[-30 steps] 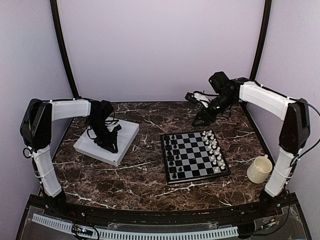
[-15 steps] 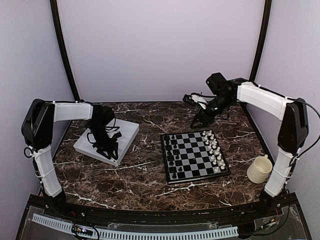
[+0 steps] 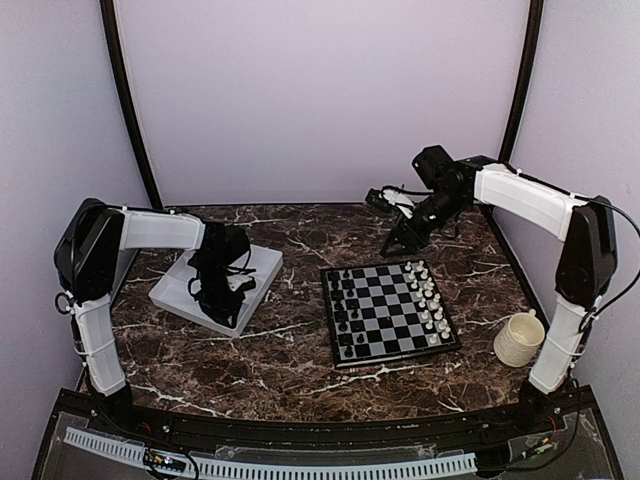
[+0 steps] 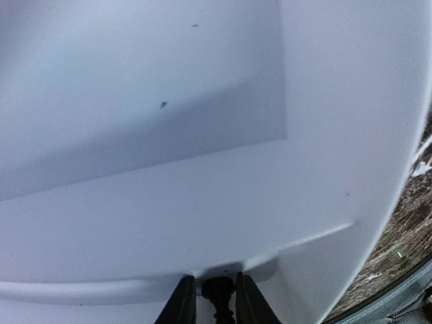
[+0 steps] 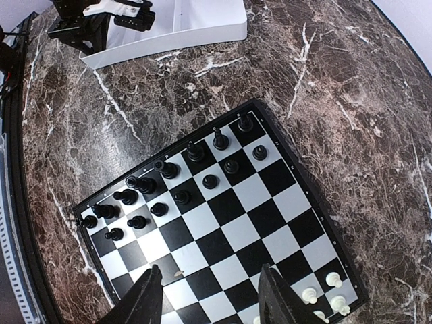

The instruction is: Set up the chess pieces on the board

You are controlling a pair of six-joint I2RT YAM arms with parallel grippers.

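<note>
Chess pieces look tiny, light, hard, slippery: pinch mid-body. Left gripper nips one at the tray; right gripper hangs spread above the board.

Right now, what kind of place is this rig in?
Probably a robot lab test cell, not a home: left arm and right arm bolted at the edge of a marble-look table, plain lilac walls boxing it in, staged chessboard, white tray and cup.

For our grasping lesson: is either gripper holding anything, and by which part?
The left gripper seems to pinch a tiny black plastic chess piece by its sides, over the white tray; the right gripper holds nothing.
</note>
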